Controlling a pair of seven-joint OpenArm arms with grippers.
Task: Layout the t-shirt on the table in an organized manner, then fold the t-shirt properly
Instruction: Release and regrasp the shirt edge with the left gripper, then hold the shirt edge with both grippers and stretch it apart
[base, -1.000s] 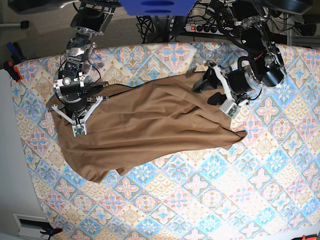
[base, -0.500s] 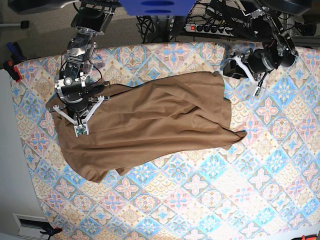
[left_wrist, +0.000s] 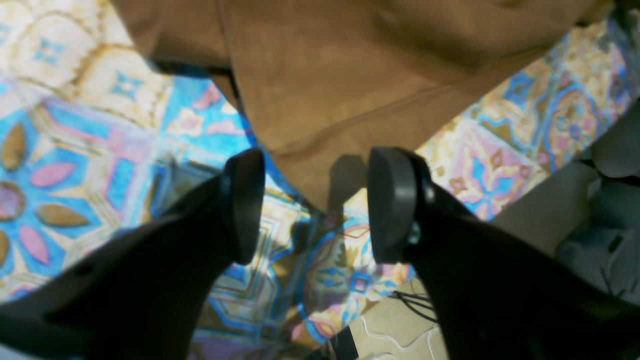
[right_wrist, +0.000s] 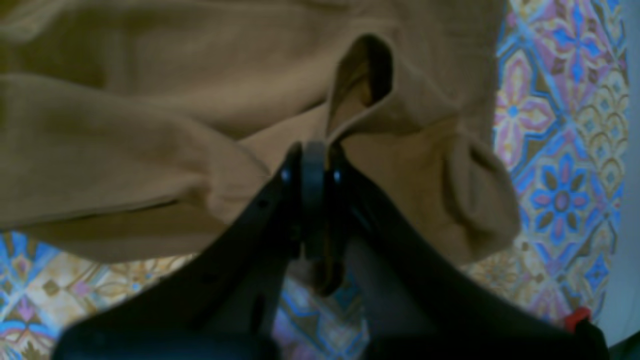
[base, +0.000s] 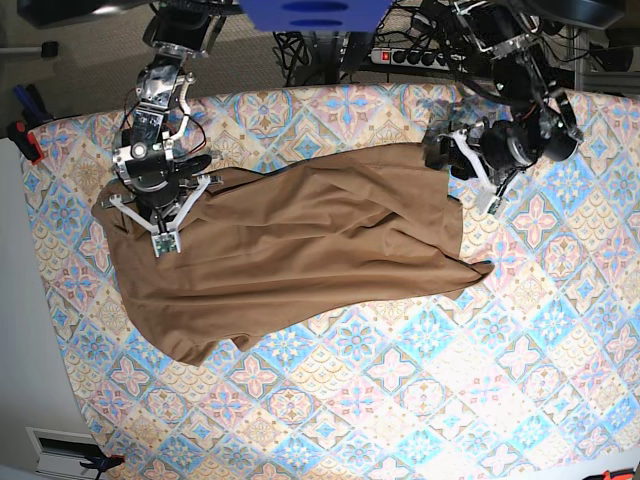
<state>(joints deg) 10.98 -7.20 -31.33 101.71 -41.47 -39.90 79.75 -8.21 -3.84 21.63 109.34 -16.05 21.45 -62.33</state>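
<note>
The tan-brown t-shirt lies wrinkled across the left and middle of the patterned table. My right gripper stands over the shirt's far left edge. In the right wrist view it is shut on a raised fold of the t-shirt. My left gripper hovers at the shirt's far right corner. In the left wrist view it is open, and the pointed corner of the t-shirt lies flat on the table just beyond the fingertips, apart from both pads.
A power strip and cables lie on the floor past the table's far edge. A red clamp grips the table's left edge. Patterned table surface shows in front of and to the right of the shirt.
My left gripper swung from above the shirt's right corner out to the right, then came back to that corner, open. My right gripper moved slightly toward the far edge, dragging the left hem with it.
</note>
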